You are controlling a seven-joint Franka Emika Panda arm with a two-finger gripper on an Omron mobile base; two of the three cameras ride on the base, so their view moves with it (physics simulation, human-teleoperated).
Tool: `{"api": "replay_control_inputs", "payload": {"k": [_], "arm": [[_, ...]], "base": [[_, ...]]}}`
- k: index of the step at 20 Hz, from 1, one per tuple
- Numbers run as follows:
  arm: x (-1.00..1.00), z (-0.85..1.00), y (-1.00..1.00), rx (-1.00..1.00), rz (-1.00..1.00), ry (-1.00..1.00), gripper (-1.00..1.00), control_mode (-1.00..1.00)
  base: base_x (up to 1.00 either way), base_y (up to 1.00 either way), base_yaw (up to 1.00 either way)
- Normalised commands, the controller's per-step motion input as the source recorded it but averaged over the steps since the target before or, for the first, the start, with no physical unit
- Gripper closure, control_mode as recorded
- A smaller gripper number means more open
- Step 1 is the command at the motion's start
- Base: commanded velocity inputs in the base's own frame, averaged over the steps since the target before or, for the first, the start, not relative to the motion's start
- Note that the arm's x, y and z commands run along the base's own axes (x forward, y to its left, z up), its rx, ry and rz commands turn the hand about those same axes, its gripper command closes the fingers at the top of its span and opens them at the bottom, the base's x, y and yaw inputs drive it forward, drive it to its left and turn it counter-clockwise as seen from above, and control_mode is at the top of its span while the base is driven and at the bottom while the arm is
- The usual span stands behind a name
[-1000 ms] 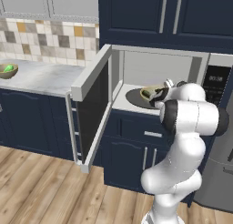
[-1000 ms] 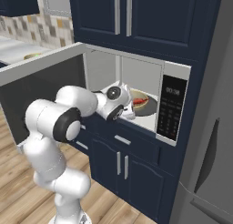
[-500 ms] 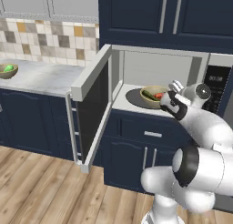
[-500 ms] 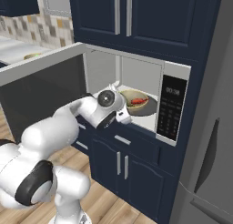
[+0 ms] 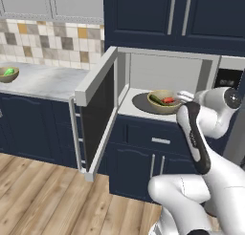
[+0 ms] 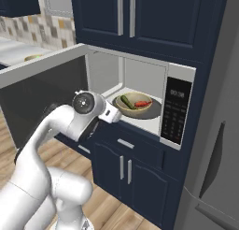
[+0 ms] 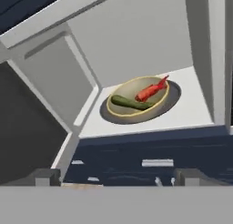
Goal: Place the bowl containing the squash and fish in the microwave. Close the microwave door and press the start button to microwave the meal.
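Now the shallow tan-olive bowl [image 7: 138, 98] with red fish [image 7: 152, 89] and dark green squash [image 7: 130, 102] sits on the turntable inside the silver-grey microwave [image 6: 140, 124], the gripper [image 7: 116, 176] empty with fingers spread wide, and the silver-framed dark-glass door [image 5: 98, 112] hangs fully open, so a hasty swing could clip the arm or leave it ajar.

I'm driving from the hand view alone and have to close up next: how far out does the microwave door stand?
Observer: The wide silver-framed microwave door with the dark glass window is swung out to the left, roughly square to the front of the large silver-grey microwave. Its vertical silver bar handle is at the far free edge.
Operator: And where is the start button once it is shut?
Observer: On the black keypad panel, on the microwave's right side, just right of the opening that holds the shallow tan-olive bowl.
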Motion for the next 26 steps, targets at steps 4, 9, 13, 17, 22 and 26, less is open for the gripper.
{"api": "replay_control_inputs", "payload": {"k": [4,9,13,17,22,26], "arm": [[-1.00,0.86,0.42,-0.51,0.37,0.00,-1.00,-1.00],[-1.00,0.54,0.43,-0.45,0.27,0.05,-1.00,-1.00],[-0.97,0.19,0.56,-0.39,0.16,0.06,-1.00,-1.00],[-0.68,0.48,0.63,-0.41,0.12,0.07,-1.00,-1.00],[-0.45,0.35,0.76,-0.42,0.05,0.01,-1.00,-1.00],[-0.26,0.02,0.83,-0.41,0.00,-0.04,-1.00,-1.00]], "base": [[0.00,0.00,0.00],[0.00,0.00,0.00],[0.00,0.00,0.00],[0.00,0.00,0.00],[0.00,0.00,0.00],[0.00,0.00,0.00]]}}
